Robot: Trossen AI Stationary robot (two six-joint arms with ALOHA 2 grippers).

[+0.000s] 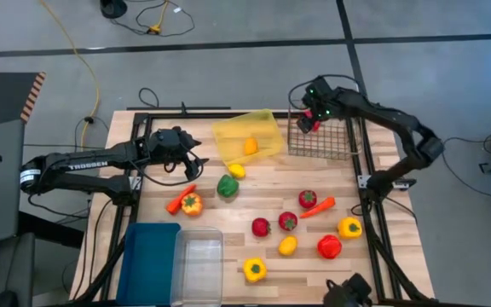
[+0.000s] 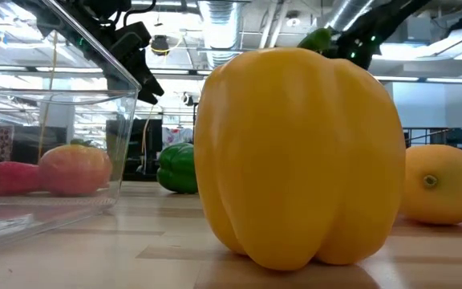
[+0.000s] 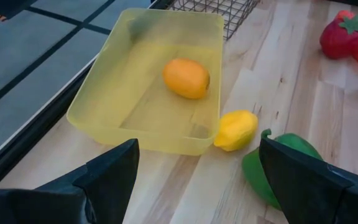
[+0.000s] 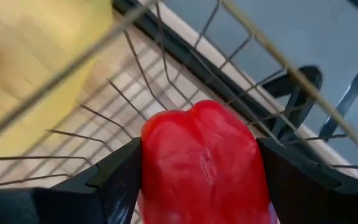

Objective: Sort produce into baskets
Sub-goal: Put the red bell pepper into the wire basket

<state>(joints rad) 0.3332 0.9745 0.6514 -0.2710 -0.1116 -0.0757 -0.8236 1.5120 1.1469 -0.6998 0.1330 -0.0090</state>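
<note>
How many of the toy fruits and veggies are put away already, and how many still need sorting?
Only one looks put away: an orange lemon lies in the yellow tray. The right gripper holds a red pepper between its fingers over the wire basket. The left gripper hovers open near the tray. About a dozen pieces are still on the table, and the blue bin and clear bin look empty.

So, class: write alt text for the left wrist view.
A yellow translucent plastic tray holds one orange lemon. Outside it, a yellow lemon touches its corner, beside a green pepper. The open left gripper frames the view.
</note>
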